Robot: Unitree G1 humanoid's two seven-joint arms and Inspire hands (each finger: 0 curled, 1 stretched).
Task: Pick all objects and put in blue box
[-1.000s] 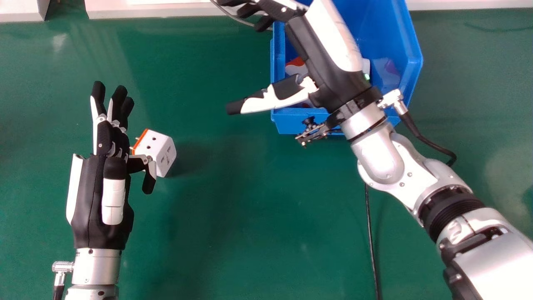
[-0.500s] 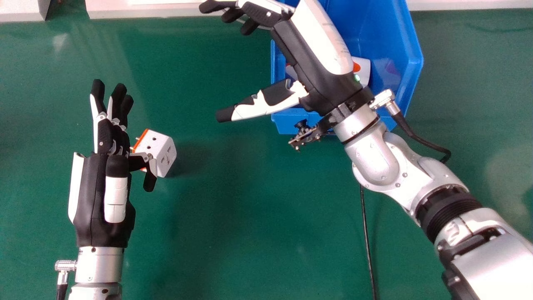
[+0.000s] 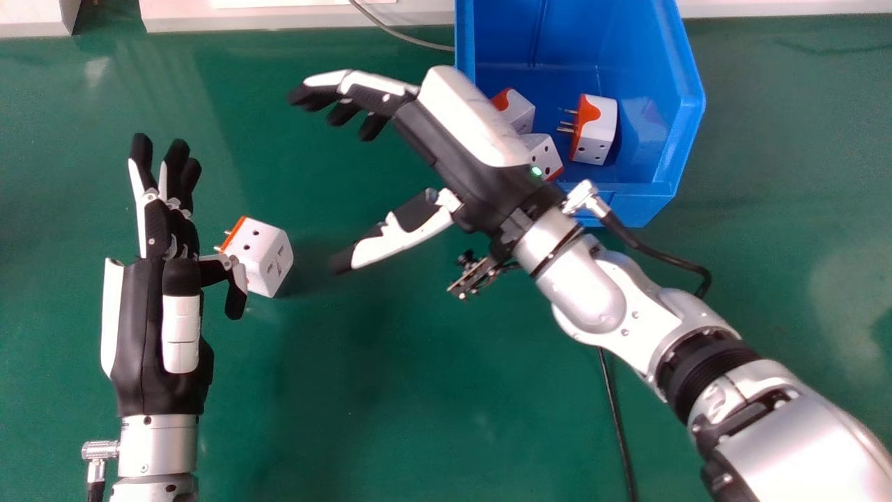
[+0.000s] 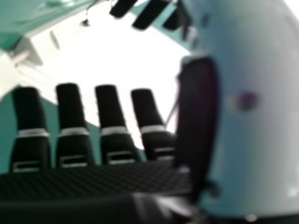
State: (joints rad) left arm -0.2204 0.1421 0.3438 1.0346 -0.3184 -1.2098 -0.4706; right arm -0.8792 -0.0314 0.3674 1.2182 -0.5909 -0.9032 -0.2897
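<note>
While the right fingers (image 3: 382,102) are spread, the plug adapter (image 3: 263,252) lies apart

At the far right of the green table (image 3: 418,390) we see the blue box (image 3: 690,104), with three white-and-orange plugs inside: one to the right (image 3: 598,132), two to the left (image 3: 516,111) (image 3: 543,155). Our right hand (image 3: 463,164) spreads its fingers and thumb apart, holding nothing, over the box's near left side and the table beside it. At the left, our left hand (image 3: 150,328) is beside another plug (image 3: 254,251); we cannot tell whether they touch.
</note>
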